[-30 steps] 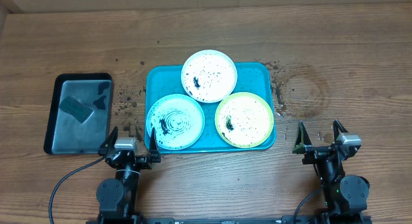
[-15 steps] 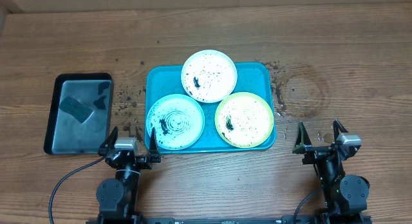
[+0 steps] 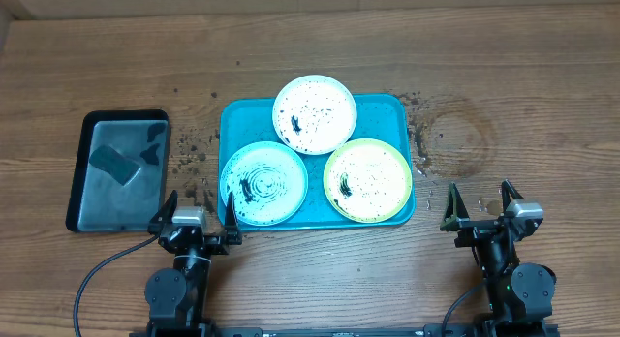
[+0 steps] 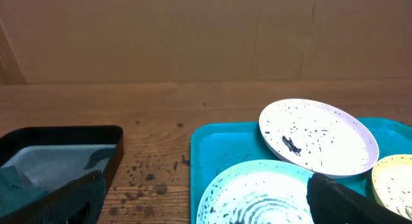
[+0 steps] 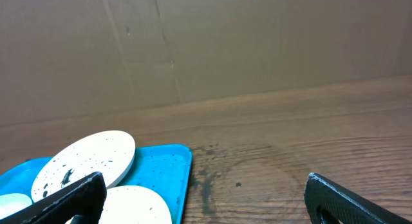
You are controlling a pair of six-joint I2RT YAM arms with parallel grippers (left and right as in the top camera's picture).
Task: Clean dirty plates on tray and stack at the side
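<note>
Parked at the near edge, jaws wide and empty on left gripper (image 3: 201,201) and right gripper (image 3: 480,194). Three dirty plates (image 3: 314,114) on the teal tray (image 3: 384,114). Off left, grey tray (image 3: 97,197) with sponge (image 3: 113,165); dirt specks (image 3: 189,148) between

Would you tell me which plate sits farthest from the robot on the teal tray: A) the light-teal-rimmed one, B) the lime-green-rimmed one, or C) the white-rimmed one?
C: the overhead view shows the white-rimmed plate at the far edge of the tray, away from the arms.
</note>
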